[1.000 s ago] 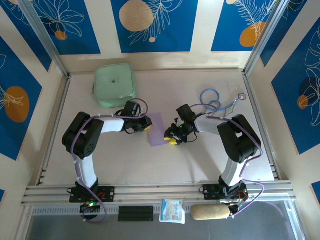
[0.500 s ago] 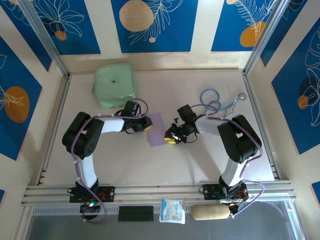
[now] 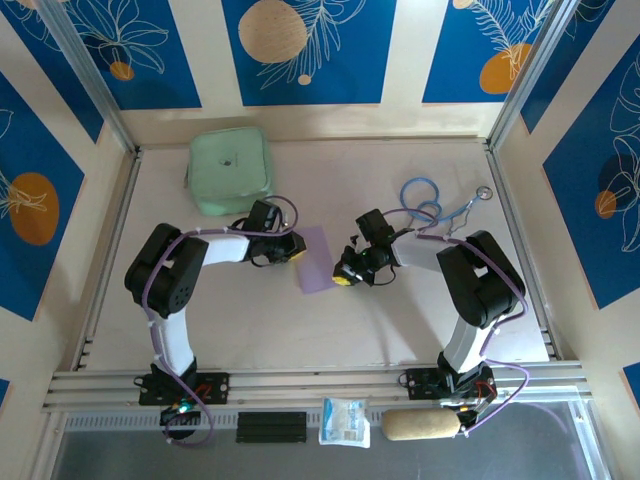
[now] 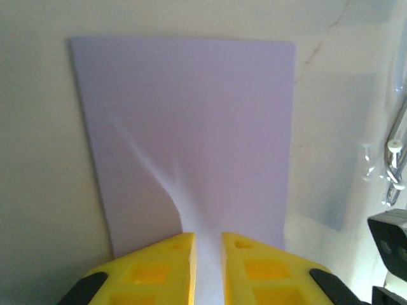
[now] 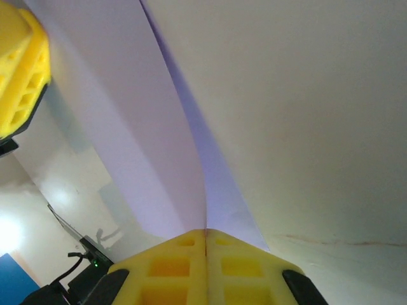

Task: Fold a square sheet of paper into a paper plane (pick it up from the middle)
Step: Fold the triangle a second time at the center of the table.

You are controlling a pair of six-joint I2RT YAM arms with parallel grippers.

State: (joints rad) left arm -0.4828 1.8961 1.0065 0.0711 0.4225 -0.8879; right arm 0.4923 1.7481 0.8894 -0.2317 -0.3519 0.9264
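Left fingers (image 4: 183,254), moulded yellow plastic, stand narrow and pinch the near edge of the square sheet of paper (image 4: 191,121), which puckers up in a soft ridge into the slot between them. Right fingers (image 5: 191,257) are pressed flat together on the opposite side, and a lifted fold of the sheet runs straight into their seam.

From above, the sheet lies mid-counter between the two wrists. It is thin, pale lilac and unmarked, and its far edge and both far corners lie flat on the counter (image 3: 330,330). Bare surface spreads from the sheet toward the arm bases and beyond it toward the back wall.

A mint-green rounded pouch (image 3: 229,170) sits far left, just behind the left arm and apart from the sheet. Looped blue cable (image 3: 422,200) and a small metal ring (image 3: 484,192) lie far right, near the right arm. The counter is smooth, pale and matte, with aluminium rails (image 3: 320,380) along its near edge.
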